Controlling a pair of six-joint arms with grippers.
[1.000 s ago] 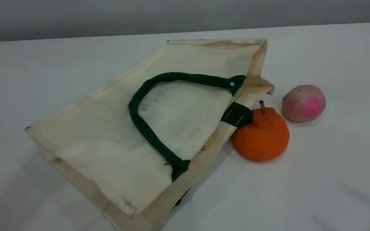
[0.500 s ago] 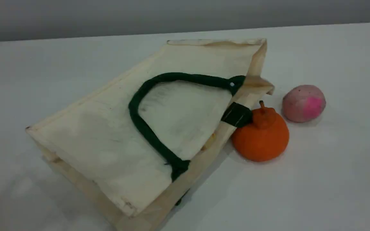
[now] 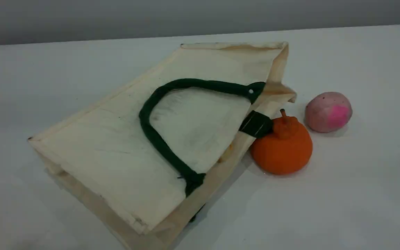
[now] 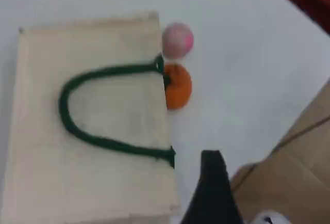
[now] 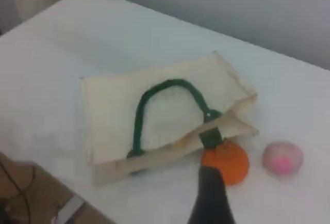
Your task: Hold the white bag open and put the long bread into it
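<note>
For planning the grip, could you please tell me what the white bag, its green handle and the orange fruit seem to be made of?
The white bag: apparently stiff canvas, matte, with creased edges and stains. The green handle: looks like twisted rope, matte. The orange fruit: perhaps foam or plastic, dull, no shine.

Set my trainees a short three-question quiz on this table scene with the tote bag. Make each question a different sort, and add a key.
1. True or false: the white bag stands upright on the table.
2. The bag's handle is: A red, B dark green, C blue.
3. Fill in: the round things lying outside the bag, the orange fruit and the pink-patched ball, number ____.
Key: 1 false, it lies flat; 2 B; 3 two.
</note>
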